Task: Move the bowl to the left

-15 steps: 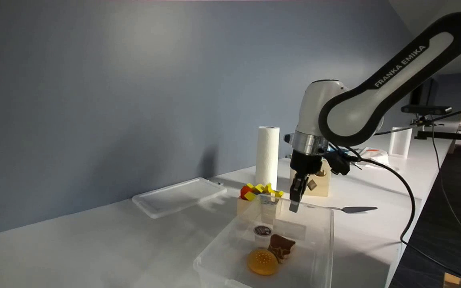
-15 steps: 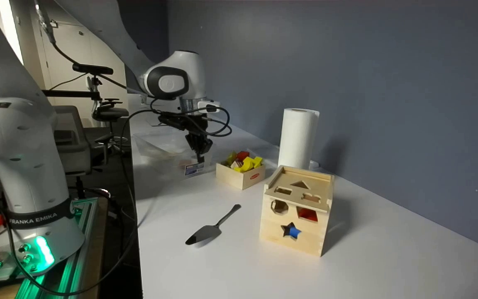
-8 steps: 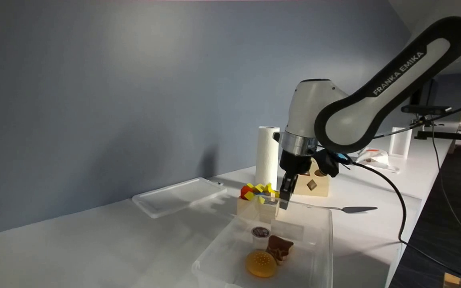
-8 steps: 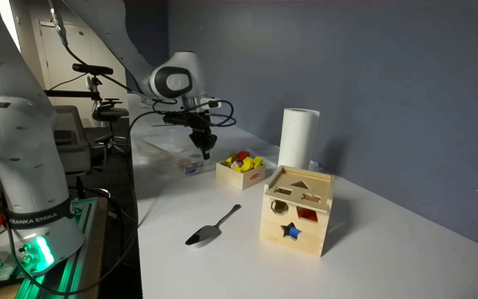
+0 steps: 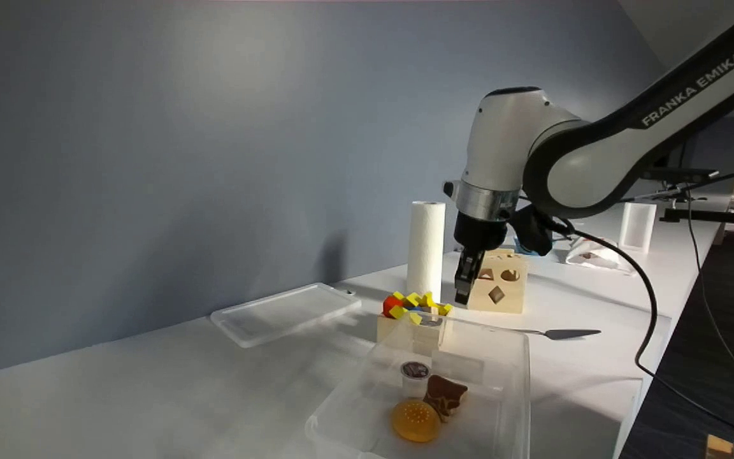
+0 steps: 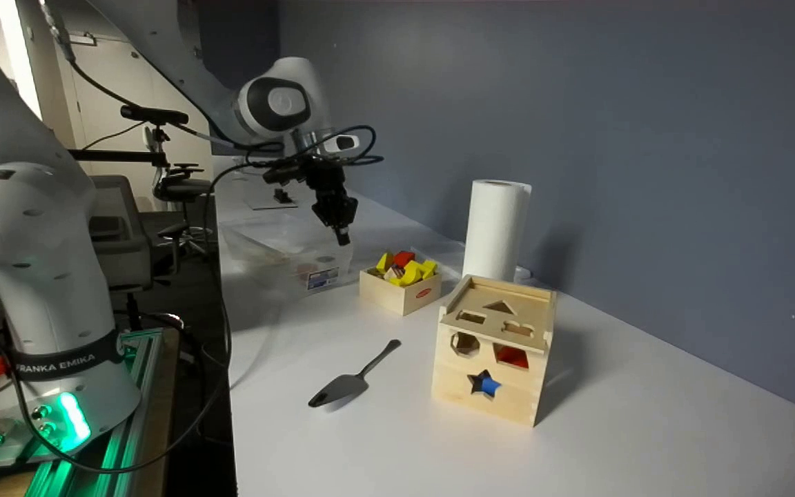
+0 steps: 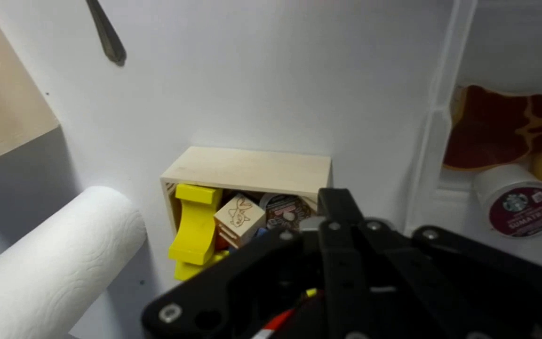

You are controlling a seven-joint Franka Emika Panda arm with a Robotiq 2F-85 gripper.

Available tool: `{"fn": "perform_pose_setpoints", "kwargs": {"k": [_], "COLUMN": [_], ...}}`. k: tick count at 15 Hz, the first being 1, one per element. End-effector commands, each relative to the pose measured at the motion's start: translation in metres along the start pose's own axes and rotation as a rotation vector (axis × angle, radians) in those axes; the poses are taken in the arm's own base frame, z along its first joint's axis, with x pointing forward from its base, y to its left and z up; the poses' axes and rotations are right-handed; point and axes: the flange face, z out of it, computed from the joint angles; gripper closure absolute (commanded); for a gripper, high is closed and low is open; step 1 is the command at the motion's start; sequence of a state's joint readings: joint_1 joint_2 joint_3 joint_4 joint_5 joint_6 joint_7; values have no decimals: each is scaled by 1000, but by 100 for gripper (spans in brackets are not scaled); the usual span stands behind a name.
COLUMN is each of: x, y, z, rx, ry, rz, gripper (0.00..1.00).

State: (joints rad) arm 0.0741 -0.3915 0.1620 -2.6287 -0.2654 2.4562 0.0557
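The bowl is a clear squarish plastic container (image 5: 488,421) on the table. It holds an orange bun (image 5: 416,421), a brown toy slice (image 5: 445,395) and a small coffee cup (image 5: 415,377). It also shows in an exterior view by its label (image 6: 323,277), and its near edge runs down the right of the wrist view (image 7: 428,160). My gripper (image 5: 462,296) is shut with nothing visible in it. It hangs above and apart from the container's rim, as also seen in an exterior view (image 6: 344,238). In the wrist view its fingertips (image 7: 339,200) are together, beside the small block box.
A wooden box of coloured blocks (image 6: 397,297) stands beside the container. A paper towel roll (image 6: 496,231), a shape-sorter cube (image 6: 480,407) and a cake server (image 6: 342,388) are on the table. A flat pale lid (image 5: 287,313) lies near the wall.
My gripper was low at the container's rim; it has moved a little toward the block box, then risen away from the rim. The container and its contents shifted very slightly in the first half second.
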Motion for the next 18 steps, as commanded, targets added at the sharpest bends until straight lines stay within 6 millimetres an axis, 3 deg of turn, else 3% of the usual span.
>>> {"fn": "perform_pose_setpoints", "kwargs": {"k": [1, 6, 7, 9, 12, 18], "x": [-17, -50, -58, -72, -95, -127], "y": [14, 16, 17, 18, 20, 26], "z": [-37, -73, -80, -95, -107, -114], "rx": [-48, 4, 31, 105, 239, 367], "ry": [-3, -94, -111, -138, -192, -250], "rz": [15, -46, -70, -129, -255, -551], "gripper": [100, 100, 74, 67, 45, 4]}}
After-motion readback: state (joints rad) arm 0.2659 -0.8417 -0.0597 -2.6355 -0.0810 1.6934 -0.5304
